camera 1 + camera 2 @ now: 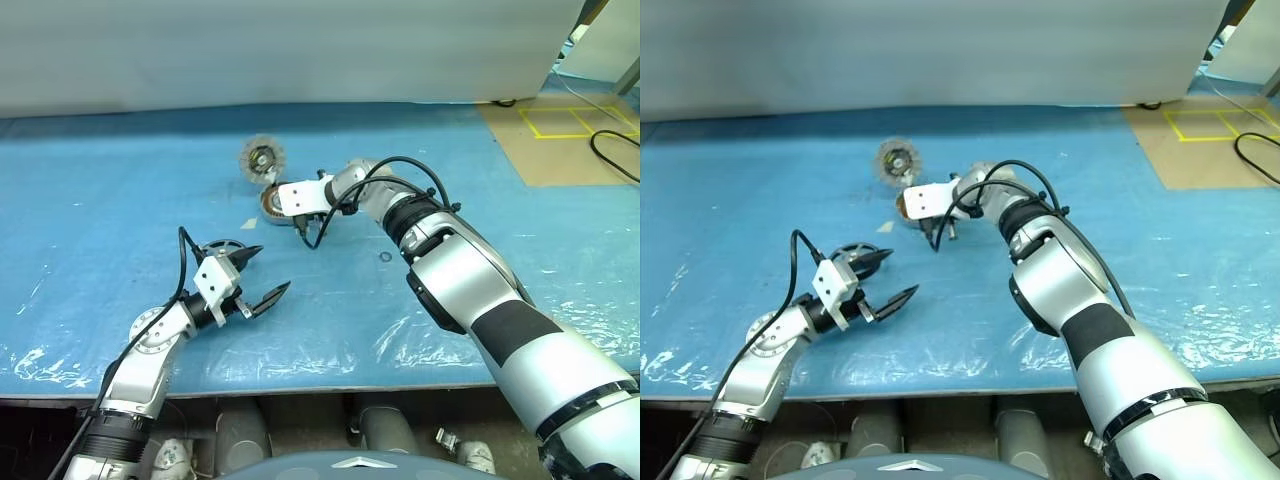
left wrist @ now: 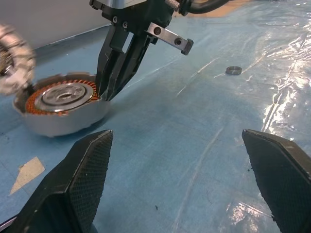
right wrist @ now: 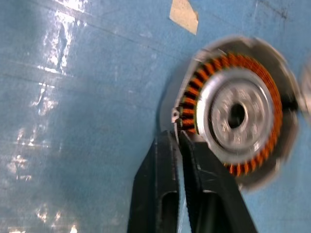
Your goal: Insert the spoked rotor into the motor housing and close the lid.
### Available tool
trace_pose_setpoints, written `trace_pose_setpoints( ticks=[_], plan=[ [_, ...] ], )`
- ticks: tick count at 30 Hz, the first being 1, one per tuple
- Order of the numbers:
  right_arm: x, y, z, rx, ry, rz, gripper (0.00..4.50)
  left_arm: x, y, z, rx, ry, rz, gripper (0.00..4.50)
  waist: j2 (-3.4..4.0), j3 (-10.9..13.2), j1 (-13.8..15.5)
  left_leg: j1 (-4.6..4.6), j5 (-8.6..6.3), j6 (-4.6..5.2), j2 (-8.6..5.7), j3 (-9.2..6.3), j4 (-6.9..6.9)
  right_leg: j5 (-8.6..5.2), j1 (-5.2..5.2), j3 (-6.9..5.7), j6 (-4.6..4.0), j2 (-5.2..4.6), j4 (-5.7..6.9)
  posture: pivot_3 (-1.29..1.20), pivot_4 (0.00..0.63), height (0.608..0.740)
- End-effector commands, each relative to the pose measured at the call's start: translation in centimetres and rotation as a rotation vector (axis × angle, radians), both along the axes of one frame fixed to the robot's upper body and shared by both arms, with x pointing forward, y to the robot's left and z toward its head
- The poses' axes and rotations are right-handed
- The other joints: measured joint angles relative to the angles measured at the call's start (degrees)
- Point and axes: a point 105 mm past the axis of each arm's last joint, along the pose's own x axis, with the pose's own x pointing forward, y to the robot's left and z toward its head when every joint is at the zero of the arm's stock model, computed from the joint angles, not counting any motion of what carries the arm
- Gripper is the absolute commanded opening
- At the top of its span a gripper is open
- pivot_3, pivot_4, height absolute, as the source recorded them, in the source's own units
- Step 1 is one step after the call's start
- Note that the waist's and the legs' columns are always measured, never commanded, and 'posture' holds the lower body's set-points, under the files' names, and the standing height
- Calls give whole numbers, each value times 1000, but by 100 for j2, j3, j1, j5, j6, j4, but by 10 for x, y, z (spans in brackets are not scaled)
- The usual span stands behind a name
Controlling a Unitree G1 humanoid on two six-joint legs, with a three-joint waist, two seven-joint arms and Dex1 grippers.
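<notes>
The shallow round grey motor housing [image 2: 60,104] with copper windings lies on the blue surface [image 1: 120,200]. At its rim the right claw [image 3: 176,138] has its fingers pressed together. Nearer than the housing, the left claw [image 1: 258,273] gapes wide, empty, the thin silvery spoked rotor [image 1: 226,247] just behind it.

No readable text, label or number anywhere.
</notes>
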Motion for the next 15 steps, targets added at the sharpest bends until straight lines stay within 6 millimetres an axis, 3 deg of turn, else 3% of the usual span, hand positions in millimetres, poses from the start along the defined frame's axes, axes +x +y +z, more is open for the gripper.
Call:
trace_pose_setpoints(
  ticks=[1, 8, 15],
  plan=[
    [7, -3, 12, -30, -89, 8, 28, 0, -2, 9, -1, -39, -8, 4500, 0, 0, 14, 0, 0, 0, 0, 0, 0, 0, 0, -1, 0, 0, 0, 0, 150, 740],
    [6, -6, 8, -59, -82, 14, 28, 0, -3, 8, -2, -39, -6, 4500, 8, 3, -8, 2, 0, -1, 0, 0, 3, 0, 2, 0, 0, 0, 2, 0, 150, 740],
    [-7, -8, 3, -67, 55, 62, 28, 0, -1, 8, -1, -41, -2, 4500, 8, 3, -2, 1, 0, 0, 0, 0, 3, 0, 2, -1, 0, -1, 1, 0, 150, 740]
  ],
)
